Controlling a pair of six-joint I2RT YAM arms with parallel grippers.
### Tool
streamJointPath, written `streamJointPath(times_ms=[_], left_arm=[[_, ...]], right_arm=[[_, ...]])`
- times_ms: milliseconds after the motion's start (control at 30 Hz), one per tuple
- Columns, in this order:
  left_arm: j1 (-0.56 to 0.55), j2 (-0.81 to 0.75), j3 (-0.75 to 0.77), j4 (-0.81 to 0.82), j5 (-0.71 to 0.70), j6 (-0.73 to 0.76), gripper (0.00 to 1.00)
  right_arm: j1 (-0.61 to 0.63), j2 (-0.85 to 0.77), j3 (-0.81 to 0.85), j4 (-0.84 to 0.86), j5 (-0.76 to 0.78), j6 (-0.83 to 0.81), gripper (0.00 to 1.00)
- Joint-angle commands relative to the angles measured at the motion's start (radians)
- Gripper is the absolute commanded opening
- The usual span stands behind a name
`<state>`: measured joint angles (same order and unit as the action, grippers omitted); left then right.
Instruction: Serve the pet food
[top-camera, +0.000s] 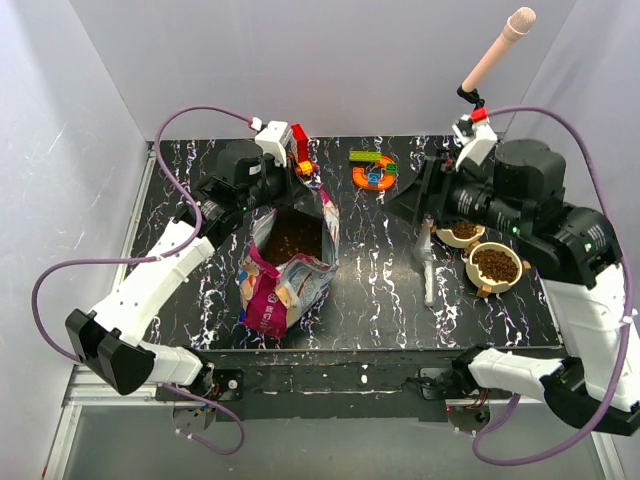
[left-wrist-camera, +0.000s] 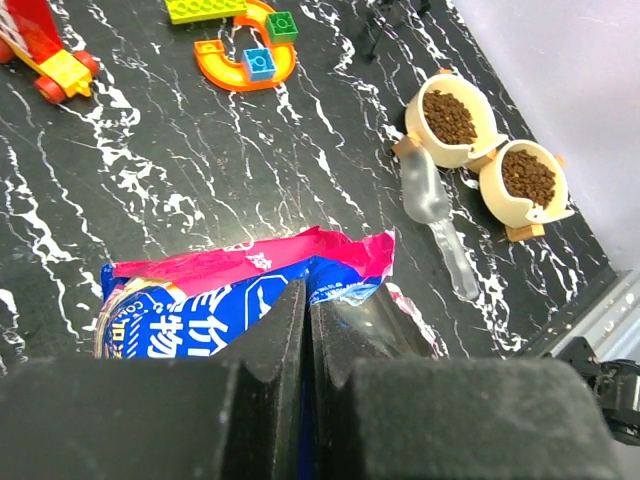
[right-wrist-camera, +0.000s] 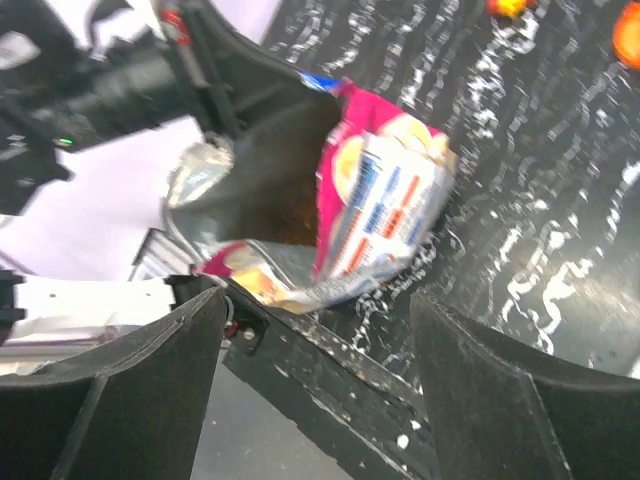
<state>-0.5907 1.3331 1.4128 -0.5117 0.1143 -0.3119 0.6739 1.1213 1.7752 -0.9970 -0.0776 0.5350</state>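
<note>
The pink, white and blue bag (top-camera: 285, 275) stands open at the table's left-middle, with dark pet food (top-camera: 292, 236) inside. My left gripper (top-camera: 287, 196) is shut on the bag's far rim; in the left wrist view the jaws (left-wrist-camera: 306, 296) pinch the blue film of the bag (left-wrist-camera: 200, 300). Two cream bowls (top-camera: 497, 285) (top-camera: 446, 236) at the right hold pet food (left-wrist-camera: 527, 177) (left-wrist-camera: 450, 116). A clear scoop (top-camera: 428, 264) lies on the table beside them. My right gripper (top-camera: 406, 200) hangs open and empty left of the bowls, above the scoop; its fingers (right-wrist-camera: 120, 390) frame the bag (right-wrist-camera: 385, 205).
Colourful toy blocks (top-camera: 373, 172) and a red toy (top-camera: 300, 148) sit at the table's back. A pink microphone-like rod (top-camera: 497, 48) sticks up at the back right. The table's near edge (right-wrist-camera: 330, 370) runs under the right gripper. White walls close in the sides.
</note>
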Motion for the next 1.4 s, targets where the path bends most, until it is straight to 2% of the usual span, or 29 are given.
streamJointPath(times_ms=[0, 100, 133, 200, 267, 367, 567, 667, 767, 800, 900, 967, 1033, 1067, 1133, 1233, 1367], left_arm=[[-0.006, -0.028, 0.097, 0.079, 0.137, -0.072, 0.00], [-0.006, -0.015, 0.121, 0.061, 0.153, -0.084, 0.00], [-0.006, -0.014, 0.124, 0.055, 0.159, -0.092, 0.00], [-0.006, -0.006, 0.124, 0.055, 0.185, -0.105, 0.00], [-0.006, 0.009, 0.129, 0.053, 0.206, -0.113, 0.00], [-0.006, 0.026, 0.136, 0.058, 0.240, -0.112, 0.00], [-0.006, 0.061, 0.178, 0.013, 0.318, -0.072, 0.00], [-0.006, 0.075, 0.198, 0.001, 0.353, -0.050, 0.00], [-0.006, 0.098, 0.241, -0.048, 0.367, -0.026, 0.00], [-0.006, 0.109, 0.264, -0.075, 0.387, -0.015, 0.03], [-0.008, 0.106, 0.316, -0.178, 0.406, -0.003, 0.22], [-0.012, 0.055, 0.305, -0.240, 0.372, -0.010, 0.35], [-0.020, -0.017, 0.282, -0.301, 0.323, -0.019, 0.54], [-0.023, -0.055, 0.269, -0.332, 0.293, -0.027, 0.57], [-0.027, -0.119, 0.264, -0.416, 0.236, -0.039, 0.62], [-0.029, -0.184, 0.311, -0.529, 0.141, -0.073, 0.63], [-0.029, -0.222, 0.379, -0.689, 0.094, -0.145, 0.56]], right_arm=[[-0.075, 0.216, 0.114, 0.003, -0.246, -0.092, 0.80], [-0.170, 0.345, 0.217, -0.026, -0.249, 0.140, 0.77], [-0.190, 0.389, 0.246, -0.046, -0.284, 0.225, 0.74], [-0.206, 0.455, 0.259, -0.080, -0.356, 0.404, 0.60], [-0.201, 0.506, 0.231, -0.072, -0.436, 0.509, 0.54], [-0.180, 0.540, 0.192, -0.030, -0.461, 0.578, 0.54], [-0.157, 0.548, 0.121, 0.026, -0.519, 0.669, 0.64], [-0.123, 0.519, 0.012, 0.073, -0.556, 0.726, 0.65], [-0.111, 0.454, -0.133, 0.217, -0.591, 0.828, 0.63], [-0.111, 0.437, -0.170, 0.253, -0.591, 0.850, 0.59], [-0.134, 0.428, -0.224, 0.313, -0.583, 0.898, 0.45], [-0.146, 0.446, -0.220, 0.345, -0.597, 0.919, 0.33], [-0.160, 0.474, -0.186, 0.342, -0.600, 0.915, 0.22], [-0.168, 0.485, -0.172, 0.348, -0.599, 0.916, 0.16], [-0.177, 0.503, -0.139, 0.369, -0.593, 0.925, 0.09], [-0.186, 0.538, -0.088, 0.360, -0.577, 0.924, 0.01], [-0.191, 0.587, -0.022, 0.344, -0.544, 0.922, 0.01]])
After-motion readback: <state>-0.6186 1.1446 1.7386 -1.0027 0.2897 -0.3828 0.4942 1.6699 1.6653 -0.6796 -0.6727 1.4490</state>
